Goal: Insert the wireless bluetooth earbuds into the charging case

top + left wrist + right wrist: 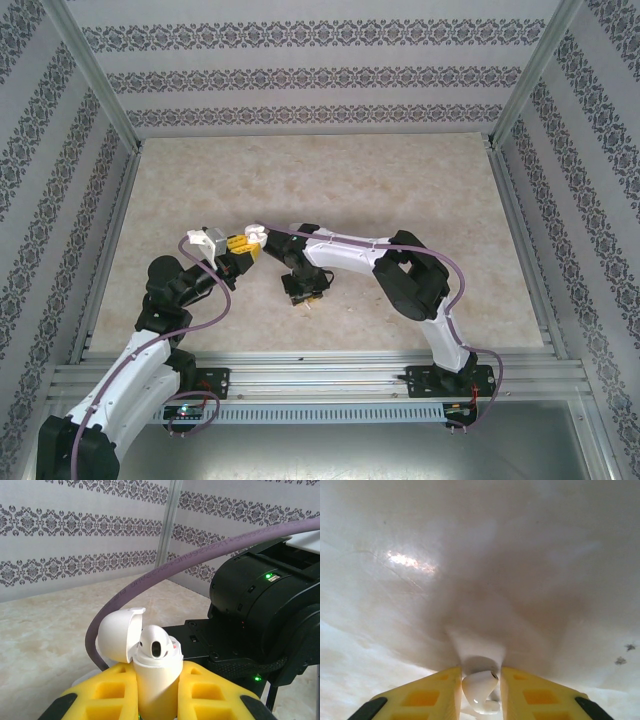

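Observation:
My left gripper (246, 243) (156, 690) is shut on a white charging case (155, 677) (257, 234) and holds it upright above the table. The case's lid (118, 635) is flipped open to the left. One white earbud (156, 643) sits in the case, its head sticking out. My right gripper (303, 297) (481, 692) points straight down at the table. A second white earbud (480, 686) lies between its yellow fingers (430, 695), which are not yet closed on it; its stem points towards the camera.
The marble-look table (400, 180) is fenced by aluminium rails (300, 370) and patterned walls. In the left wrist view the right arm's black body (260, 605) stands just behind the case, and a purple cable (150, 577) arcs over it.

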`<action>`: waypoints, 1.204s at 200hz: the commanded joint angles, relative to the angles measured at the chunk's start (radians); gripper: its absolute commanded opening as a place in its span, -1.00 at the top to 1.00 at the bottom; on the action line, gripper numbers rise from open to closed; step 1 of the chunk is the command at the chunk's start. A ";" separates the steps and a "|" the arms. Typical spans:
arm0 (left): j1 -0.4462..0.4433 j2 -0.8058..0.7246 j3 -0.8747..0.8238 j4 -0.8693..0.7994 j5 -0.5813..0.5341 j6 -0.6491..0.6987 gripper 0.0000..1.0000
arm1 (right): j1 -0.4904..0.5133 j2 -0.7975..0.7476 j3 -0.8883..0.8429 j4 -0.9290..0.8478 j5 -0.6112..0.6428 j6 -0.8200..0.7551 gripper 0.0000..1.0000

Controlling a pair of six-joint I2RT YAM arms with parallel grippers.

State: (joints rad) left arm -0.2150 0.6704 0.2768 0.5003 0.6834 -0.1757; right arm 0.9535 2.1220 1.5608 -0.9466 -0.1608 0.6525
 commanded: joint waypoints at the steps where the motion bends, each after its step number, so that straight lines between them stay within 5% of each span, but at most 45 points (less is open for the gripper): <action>1: -0.003 -0.005 -0.005 0.012 0.006 0.007 1.00 | 0.008 0.016 0.019 -0.056 0.016 0.000 0.41; 94: -0.004 0.001 -0.005 0.038 0.010 -0.004 1.00 | -0.013 -0.013 -0.005 -0.029 -0.003 0.007 0.59; 241: -0.020 0.220 0.068 0.276 0.107 -0.051 1.00 | -0.110 -0.553 -0.225 0.152 0.129 0.098 0.75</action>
State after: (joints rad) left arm -0.2173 0.8742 0.3023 0.6765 0.7574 -0.2108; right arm 0.8417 1.6421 1.3636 -0.8215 -0.0746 0.7212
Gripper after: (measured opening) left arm 0.164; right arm 0.122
